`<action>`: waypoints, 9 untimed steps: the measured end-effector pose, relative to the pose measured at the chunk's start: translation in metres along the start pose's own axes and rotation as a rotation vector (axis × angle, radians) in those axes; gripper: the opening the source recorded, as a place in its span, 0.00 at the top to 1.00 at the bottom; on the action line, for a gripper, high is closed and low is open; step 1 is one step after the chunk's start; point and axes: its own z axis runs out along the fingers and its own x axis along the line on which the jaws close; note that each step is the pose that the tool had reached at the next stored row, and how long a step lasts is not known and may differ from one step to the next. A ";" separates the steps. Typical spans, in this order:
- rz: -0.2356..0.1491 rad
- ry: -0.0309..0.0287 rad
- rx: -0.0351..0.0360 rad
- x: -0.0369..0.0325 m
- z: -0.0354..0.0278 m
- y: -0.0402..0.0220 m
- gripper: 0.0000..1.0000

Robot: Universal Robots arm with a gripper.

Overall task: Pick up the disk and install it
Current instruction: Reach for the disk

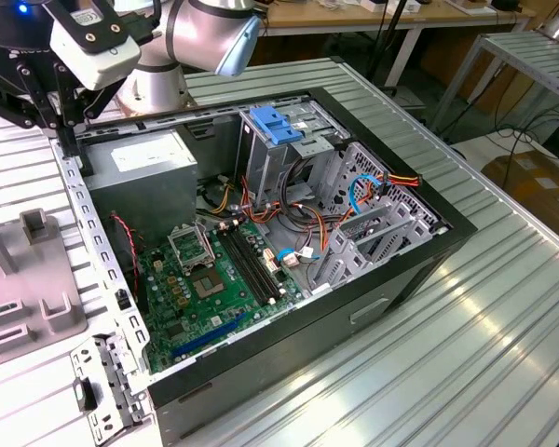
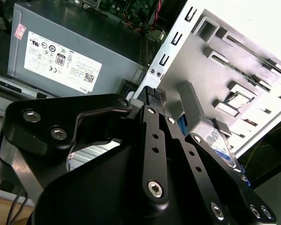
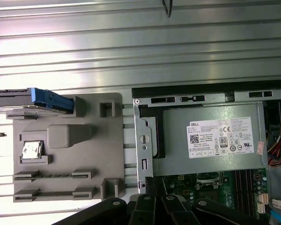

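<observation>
1. The disk (image 3: 18, 101) stands on edge in an edge slot of the grey holder (image 1: 56, 321), which sits at the exterior frame's lower left beside the computer case (image 1: 447, 233).
2. The hand (image 1: 68, 130) hangs at upper left, fingers drawn narrow and empty.
3. The disk is likely rigid, dense and shock-sensitive. Pinch its broad flat faces mid-length, not the plastic rails.

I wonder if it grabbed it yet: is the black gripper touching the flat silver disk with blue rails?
Apart. The first wrist view shows a grey plastic holder lying between the black gripper and the silver blue-railed disk.
</observation>
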 end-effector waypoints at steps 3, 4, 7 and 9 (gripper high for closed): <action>0.000 0.0000 0.0000 0.0022 -0.0001 -0.0002 0.89; 0.000 0.0000 0.0000 0.0029 -0.0001 -0.0002 0.89; 0.000 0.0001 0.0000 0.0057 -0.0001 -0.0004 0.89; 0.000 0.0000 0.0000 0.0071 -0.0001 -0.0005 0.89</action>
